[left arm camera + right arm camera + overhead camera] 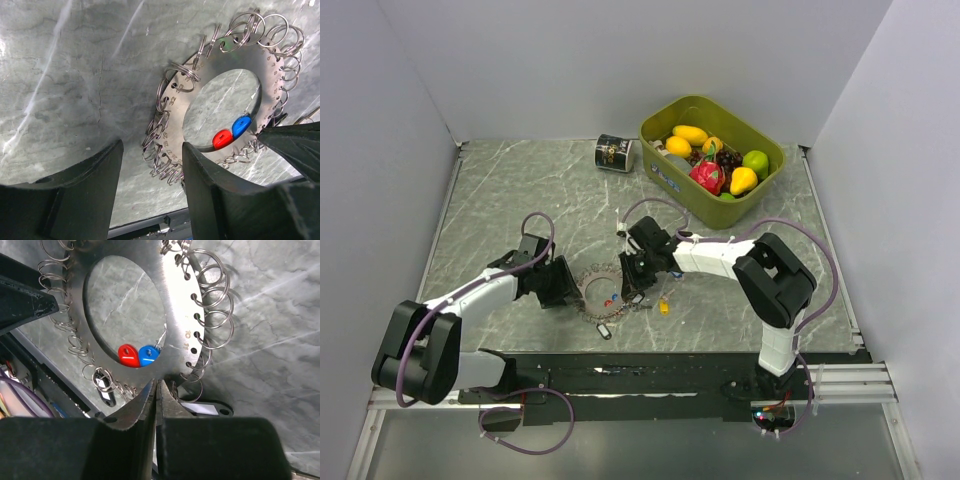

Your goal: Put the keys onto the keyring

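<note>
1. The keyring (603,292) lies flat on the tabletop (500,200). It is a thin, stiff metal plate fringed with split rings (167,162), probably light and slick. The rim or a loop looks the best hold.
2. The red key (128,356) and blue key (148,355) sit in the keyring's hollow. They are tiny, so grip the tags.
3. The left claw (151,150) is half open and empty, astride the keyring's rim loops.
4. The right claw (155,390) is almost closed at the keyring's rim. What it pinches, I cannot tell.
5. Numerals are stamped beside the holes. "10" is readable.
</note>
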